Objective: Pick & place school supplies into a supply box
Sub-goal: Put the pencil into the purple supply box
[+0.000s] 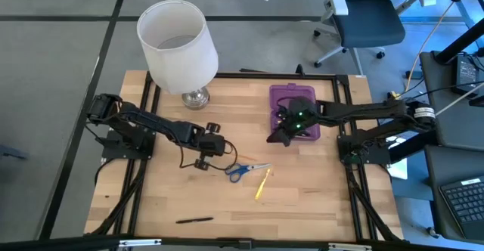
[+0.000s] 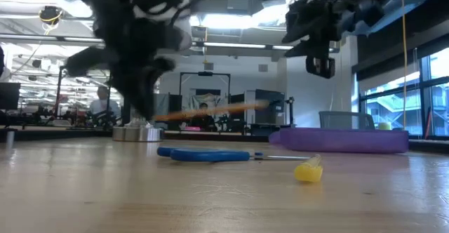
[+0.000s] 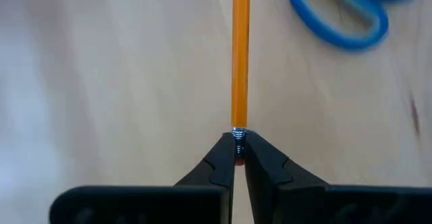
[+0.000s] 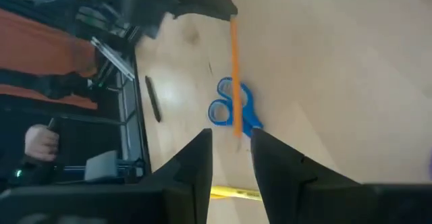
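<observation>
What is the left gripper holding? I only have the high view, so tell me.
Observer: The left gripper is shut on an orange pencil, pinched at its metal end.
Operator: Check that it is off the table.
Observer: It is; the low view shows it level in the air, higher than the scissors lying on the wood.
Operator: Report the right gripper's fingers.
Observer: The right gripper is open and empty, by its wrist view.

No text, label, brand or number is readable on anything here.
</observation>
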Motion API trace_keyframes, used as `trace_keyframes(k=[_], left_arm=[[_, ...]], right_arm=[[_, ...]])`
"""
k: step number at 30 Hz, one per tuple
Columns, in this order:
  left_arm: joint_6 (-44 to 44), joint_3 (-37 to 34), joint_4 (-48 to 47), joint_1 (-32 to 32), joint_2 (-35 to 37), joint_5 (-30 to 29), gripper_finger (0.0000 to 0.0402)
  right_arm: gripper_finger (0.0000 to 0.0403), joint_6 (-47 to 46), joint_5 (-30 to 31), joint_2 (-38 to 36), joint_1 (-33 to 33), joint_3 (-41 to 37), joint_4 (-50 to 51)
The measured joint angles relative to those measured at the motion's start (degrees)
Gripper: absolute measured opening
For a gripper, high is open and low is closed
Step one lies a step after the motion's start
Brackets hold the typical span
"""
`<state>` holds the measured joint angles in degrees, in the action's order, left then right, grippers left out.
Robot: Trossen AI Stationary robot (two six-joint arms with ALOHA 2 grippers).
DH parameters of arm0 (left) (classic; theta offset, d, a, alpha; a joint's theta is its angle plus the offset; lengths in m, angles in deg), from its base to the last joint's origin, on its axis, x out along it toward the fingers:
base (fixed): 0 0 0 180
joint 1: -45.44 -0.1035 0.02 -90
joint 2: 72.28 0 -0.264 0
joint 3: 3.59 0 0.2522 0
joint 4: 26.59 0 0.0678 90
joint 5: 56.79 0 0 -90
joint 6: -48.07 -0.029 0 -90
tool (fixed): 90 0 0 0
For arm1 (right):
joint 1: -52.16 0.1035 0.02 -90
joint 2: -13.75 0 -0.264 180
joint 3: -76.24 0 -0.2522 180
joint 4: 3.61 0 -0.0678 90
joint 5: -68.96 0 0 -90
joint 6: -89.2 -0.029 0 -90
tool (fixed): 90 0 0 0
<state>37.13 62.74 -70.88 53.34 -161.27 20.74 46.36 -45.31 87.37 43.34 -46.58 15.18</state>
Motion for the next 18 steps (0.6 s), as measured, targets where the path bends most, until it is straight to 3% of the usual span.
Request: trace_keyframes(k=[10, 18], left_arm=[[-12.21, 8.54, 0.18, 0.04, 0.07, -6.98, 0.0014], [-14.93, 9.21, 0.40, 0.81, 0.09, -7.54, 0.0015]], right_arm=[[0.0107, -6.79, -6.06, 7.70, 1.66, -0.02, -15.60], [0.0107, -6.24, -6.37, 8.20, 1.69, -0.03, -17.30]])
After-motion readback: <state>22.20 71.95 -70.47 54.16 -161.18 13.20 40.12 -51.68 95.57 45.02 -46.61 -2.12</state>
